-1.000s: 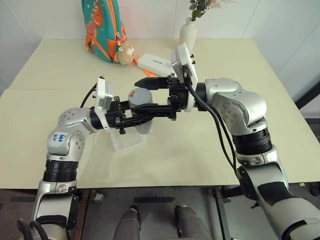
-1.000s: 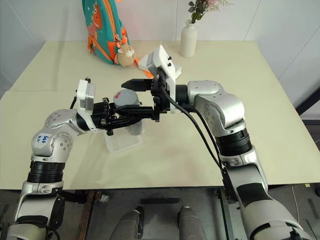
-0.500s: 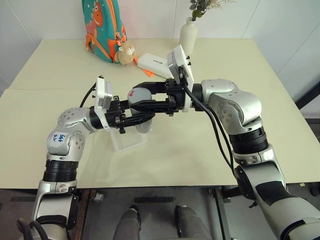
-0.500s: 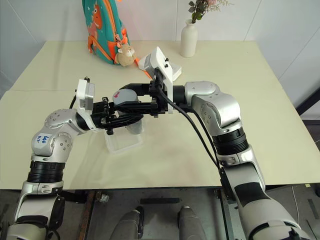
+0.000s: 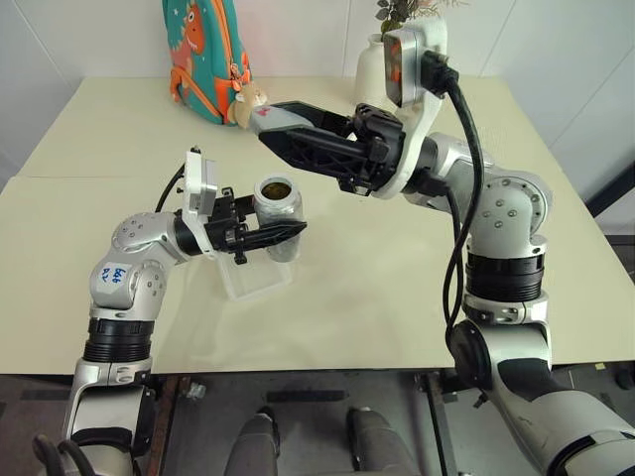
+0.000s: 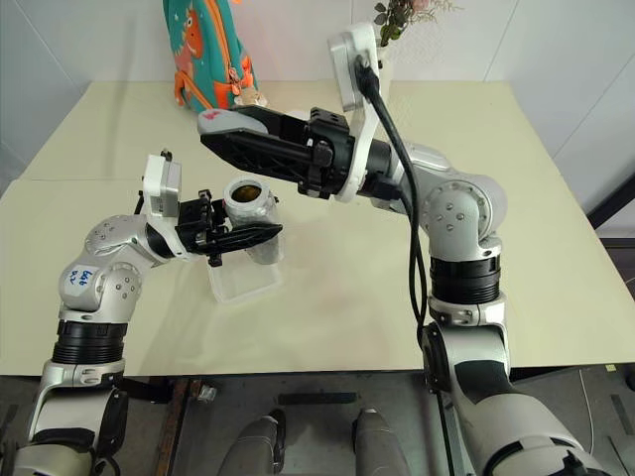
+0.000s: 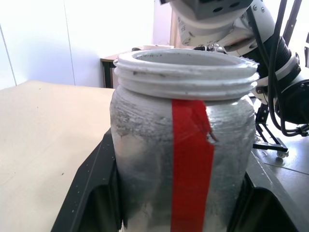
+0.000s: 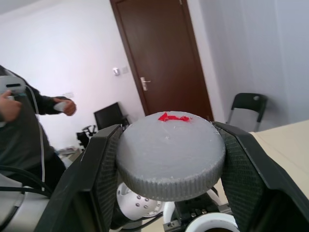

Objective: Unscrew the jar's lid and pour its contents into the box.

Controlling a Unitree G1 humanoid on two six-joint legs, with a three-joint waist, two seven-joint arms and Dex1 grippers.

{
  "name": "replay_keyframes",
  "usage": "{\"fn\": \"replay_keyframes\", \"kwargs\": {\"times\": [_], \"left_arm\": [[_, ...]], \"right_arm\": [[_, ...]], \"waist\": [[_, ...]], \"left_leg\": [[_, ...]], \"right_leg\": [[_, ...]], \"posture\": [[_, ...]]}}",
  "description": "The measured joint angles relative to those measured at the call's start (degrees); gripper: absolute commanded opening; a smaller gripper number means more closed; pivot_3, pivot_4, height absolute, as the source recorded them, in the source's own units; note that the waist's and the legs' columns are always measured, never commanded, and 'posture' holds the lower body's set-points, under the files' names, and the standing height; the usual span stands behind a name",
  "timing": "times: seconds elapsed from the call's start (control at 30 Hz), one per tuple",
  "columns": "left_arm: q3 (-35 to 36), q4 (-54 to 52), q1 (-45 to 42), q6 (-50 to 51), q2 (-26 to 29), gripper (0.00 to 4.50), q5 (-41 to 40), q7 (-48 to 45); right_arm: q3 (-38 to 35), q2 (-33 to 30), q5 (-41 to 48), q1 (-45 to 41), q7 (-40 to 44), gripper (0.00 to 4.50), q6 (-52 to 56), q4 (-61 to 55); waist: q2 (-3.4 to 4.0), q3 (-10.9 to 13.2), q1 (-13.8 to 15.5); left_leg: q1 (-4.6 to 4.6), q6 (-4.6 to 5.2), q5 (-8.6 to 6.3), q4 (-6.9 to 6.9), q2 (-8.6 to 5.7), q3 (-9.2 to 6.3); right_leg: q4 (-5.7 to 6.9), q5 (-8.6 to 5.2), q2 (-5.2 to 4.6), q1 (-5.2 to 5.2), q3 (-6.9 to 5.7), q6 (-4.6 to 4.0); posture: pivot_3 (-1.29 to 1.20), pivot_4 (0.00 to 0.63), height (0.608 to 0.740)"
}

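Observation:
My left gripper is shut on the jar, a silvery cylinder with a red strip down its side, held upright. Its threaded mouth stands open, and brown contents show inside. The lid, a pale grey cap with a red mark, is held in my shut right gripper, up and to the back left of the jar. In the right wrist view the lid sits between both fingers. The clear box lies on the table directly below the jar.
A teal and orange backpack with a small plush toy stands at the table's far edge. A white vase with flowers stands behind my right arm. In the right wrist view a person stands in the room.
My right gripper shut on the lid, then lifted it off the jar and rose with it, rolling the wrist. The jar's mouth now stands open. The left arm kept still.

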Motion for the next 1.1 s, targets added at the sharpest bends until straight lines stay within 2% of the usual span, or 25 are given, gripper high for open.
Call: {"fn": "replay_keyframes", "kwargs": {"times": [0.07,0.17,0.33,0.5,0.7,0.77,0.9,1.1], "left_arm": [[0.0,0.0,0.1,0.0,0.0,2.01,0.0,0.1],[0.5,-0.7,0.8,0.2,0.7,2.01,0.0,0.6],[3.2,-0.9,1.7,1.7,2.8,2.01,-0.4,1.9],[5.4,-0.7,1.6,2.6,3.7,2.01,-1.2,3.4],[6.9,0.5,1.3,3.2,3.8,2.01,-1.4,4.9],[6.9,0.9,1.2,3.5,3.7,2.01,-1.4,5.1],[6.9,1.0,1.1,3.6,3.6,2.01,-1.5,5.5],[7.5,1.1,1.2,4.1,4.0,2.01,-1.7,5.5]], "right_arm": [[0.0,-1.4,-0.9,2.2,-1.7,2.55,-0.6,-1.4],[0.1,-8.2,-5.9,8.6,-2.5,2.55,-4.7,-4.0],[-2.3,-15.4,-17.0,23.7,-6.1,2.55,-16.1,-4.5],[-5.7,-12.7,-24.2,34.3,-11.5,2.55,-29.1,-0.2],[-5.6,-10.7,-30.6,41.0,-11.0,2.55,-43.3,13.3],[-5.6,-10.5,-30.7,40.9,-11.0,3.29,-44.4,15.6],[-5.5,-10.6,-30.5,40.2,-9.8,4.45,-44.6,16.4],[-5.4,-12.6,-29.3,38.4,-7.5,4.45,-42.4,13.3]], "waist": [[0.00,0.0,0.0],[-0.01,0.0,0.2],[-0.02,0.0,0.3],[-0.02,0.0,-0.2],[-0.02,0.0,0.0],[-0.01,0.0,-0.2],[-0.01,0.0,-0.1],[-0.01,0.0,-0.1]], "left_leg": [[-0.01,0.00,0.00,0.00,-0.01,0.00],[-0.06,0.01,-0.01,-0.02,-0.05,0.01],[-0.18,0.05,-0.03,-0.02,-0.09,0.01],[-0.07,0.04,-0.02,-0.06,-0.07,0.04],[0.02,0.04,-0.02,0.08,-0.13,0.11],[0.08,0.04,-0.01,0.09,-0.12,0.13],[0.14,0.01,0.01,0.08,-0.10,0.12],[0.14,0.01,0.01,0.10,-0.10,0.13]], "right_leg": [[-0.02,0.00,0.00,0.00,0.00,0.00],[-0.15,0.00,-0.04,0.00,0.00,0.00],[-0.24,-0.04,-0.06,-0.04,0.01,0.07],[-0.12,-0.04,-0.03,-0.03,0.06,0.07],[-0.14,0.02,-0.04,0.13,0.17,0.16],[-0.06,0.03,-0.03,0.13,0.21,0.17],[0.01,0.02,-0.01,0.14,0.21,0.17],[0.01,0.03,-0.01,0.15,0.23,0.17]], "posture": [[0.00,0.150,0.740],[0.00,0.150,0.740],[0.00,0.150,0.740],[0.00,0.150,0.740],[0.00,0.150,0.740],[0.00,0.150,0.740],[0.00,0.150,0.740],[0.00,0.150,0.740]]}}
